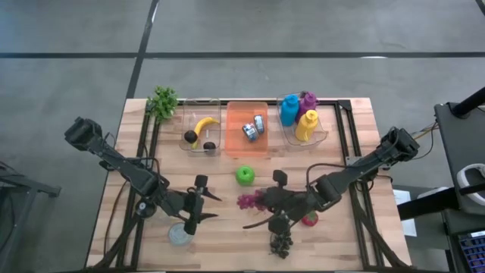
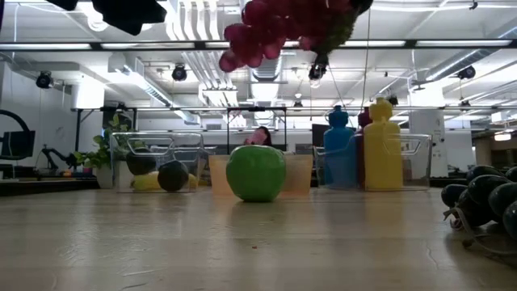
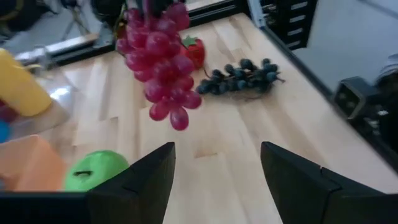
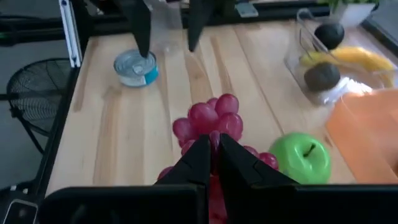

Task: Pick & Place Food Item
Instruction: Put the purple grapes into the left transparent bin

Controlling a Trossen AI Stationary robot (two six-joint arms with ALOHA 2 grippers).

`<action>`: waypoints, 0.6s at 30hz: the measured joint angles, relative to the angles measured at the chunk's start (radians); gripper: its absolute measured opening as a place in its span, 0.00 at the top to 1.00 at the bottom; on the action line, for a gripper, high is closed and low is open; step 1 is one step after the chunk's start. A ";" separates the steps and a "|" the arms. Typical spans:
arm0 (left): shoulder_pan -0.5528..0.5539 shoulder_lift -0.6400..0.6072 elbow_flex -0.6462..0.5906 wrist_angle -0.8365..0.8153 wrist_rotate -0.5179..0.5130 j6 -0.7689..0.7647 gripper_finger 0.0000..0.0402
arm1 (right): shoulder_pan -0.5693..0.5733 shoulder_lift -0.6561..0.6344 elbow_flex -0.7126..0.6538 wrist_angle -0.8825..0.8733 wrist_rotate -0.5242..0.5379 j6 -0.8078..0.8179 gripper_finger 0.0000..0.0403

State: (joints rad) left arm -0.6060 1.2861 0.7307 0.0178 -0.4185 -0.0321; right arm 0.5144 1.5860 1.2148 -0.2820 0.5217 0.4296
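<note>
A bunch of red grapes (image 3: 160, 56) hangs in the air over the table's middle, above and nearer than the green apple (image 1: 244, 175). My right gripper (image 1: 263, 201) is shut on it, reaching in from the table's right. My left gripper (image 1: 211, 206) hovers open to the left of the bunch, pointing at it, with nothing between its fingers (image 3: 149, 180). On the wood near the front edge lie a black grape bunch (image 1: 280, 243) and a strawberry (image 1: 309, 220). My right gripper pinches the red bunch at its upper end (image 4: 212, 138) between its two shut fingers. The fingers slant down from the table's right. The bunch hangs below them, clear of the table (image 2: 275, 28).
A small tin can (image 1: 179, 235) stands near the front left, below my left gripper. Along the far edge stand a clear bin (image 1: 201, 136) with a banana and avocados, an orange bin (image 1: 246, 129) with cans, a clear bin with bottles (image 1: 303, 121) and a plant (image 1: 163, 101).
</note>
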 joint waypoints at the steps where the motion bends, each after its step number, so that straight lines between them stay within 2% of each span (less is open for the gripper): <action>1: 0.000 0.001 0.000 0.002 -0.018 0.006 0.40 | -0.002 0.000 -0.007 0.021 0.000 -0.018 0.97; 8: 0.005 0.039 -0.001 0.072 -0.118 0.037 0.41 | -0.002 0.000 -0.061 0.233 0.000 -0.191 0.97; 18: 0.041 0.088 -0.002 0.235 -0.125 0.061 0.39 | -0.002 0.000 -0.142 0.407 0.001 -0.273 0.97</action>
State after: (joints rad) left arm -0.5649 1.3737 0.7292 0.2528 -0.5438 0.0292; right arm 0.5121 1.5864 1.0723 0.1249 0.5228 0.1569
